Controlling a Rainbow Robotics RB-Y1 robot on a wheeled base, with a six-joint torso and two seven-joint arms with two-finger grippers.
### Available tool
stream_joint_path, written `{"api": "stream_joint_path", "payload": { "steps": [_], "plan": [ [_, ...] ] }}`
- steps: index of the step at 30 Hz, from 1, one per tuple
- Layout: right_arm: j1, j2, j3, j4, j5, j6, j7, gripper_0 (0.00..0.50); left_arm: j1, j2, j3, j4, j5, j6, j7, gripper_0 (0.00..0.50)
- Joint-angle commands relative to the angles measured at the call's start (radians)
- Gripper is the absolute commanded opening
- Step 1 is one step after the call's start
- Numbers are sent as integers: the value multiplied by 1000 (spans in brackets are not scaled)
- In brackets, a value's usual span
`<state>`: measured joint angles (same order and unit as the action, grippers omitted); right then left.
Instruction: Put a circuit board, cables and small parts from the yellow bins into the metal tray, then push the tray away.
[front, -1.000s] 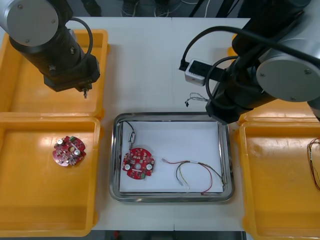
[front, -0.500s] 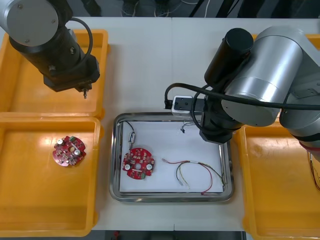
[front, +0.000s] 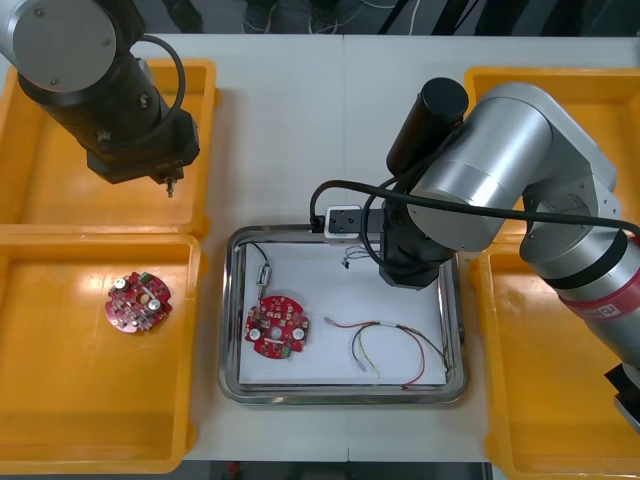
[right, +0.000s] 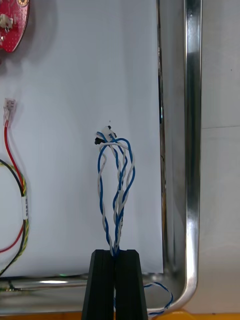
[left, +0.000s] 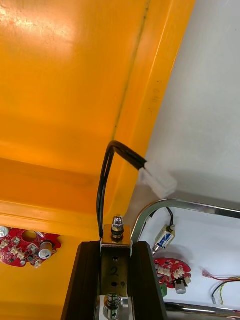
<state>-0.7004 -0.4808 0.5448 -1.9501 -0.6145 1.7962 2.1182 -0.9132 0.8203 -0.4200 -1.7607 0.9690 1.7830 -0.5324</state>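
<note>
— What's on the light worktop (front: 300, 130)?

— The metal tray (front: 340, 396) sits at the middle, white inside. In its near half a round red circuit board (front: 277, 326) lies on the left. A red and yellow cable (front: 385, 350) lies to the right of it, not touching it. Left of the tray, about level with that board, a second circuit board (front: 138, 301) lies in a yellow bin (front: 60, 420).

— And farther in?

— A small metal part (front: 265, 275) lies toward the tray's far left corner. Over the tray's far right part, the right claw (right: 118, 252) is pinched together on a twisted blue and white cable (right: 116, 190). The cable's loops hang over the tray's white inside, beside its wall. I can't tell whether they touch it.

— The left arm?

— It's beyond the tray's far left corner, over the far yellow bin (front: 40, 190). The left claw (left: 116, 245) is clamped on another metal part (left: 116, 227). A black cable (left: 106, 175) arches from that part to a white plug (left: 157, 181).
</note>
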Motion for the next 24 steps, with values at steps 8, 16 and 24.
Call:
{"api": "stream_joint_path", "payload": {
  "steps": [8,16,24],
  "plan": [
    [118,18,37,-7,90,-120,19,0,10,40,30,-29,11,13,-63,0],
    [139,15,67,26,153,-179,19,0,10,40,30,-29,14,13,-61,0],
    [142,15,83,56,168,-245,11,0,10,40,32,-31,19,13,-61,0]
  ]
}}
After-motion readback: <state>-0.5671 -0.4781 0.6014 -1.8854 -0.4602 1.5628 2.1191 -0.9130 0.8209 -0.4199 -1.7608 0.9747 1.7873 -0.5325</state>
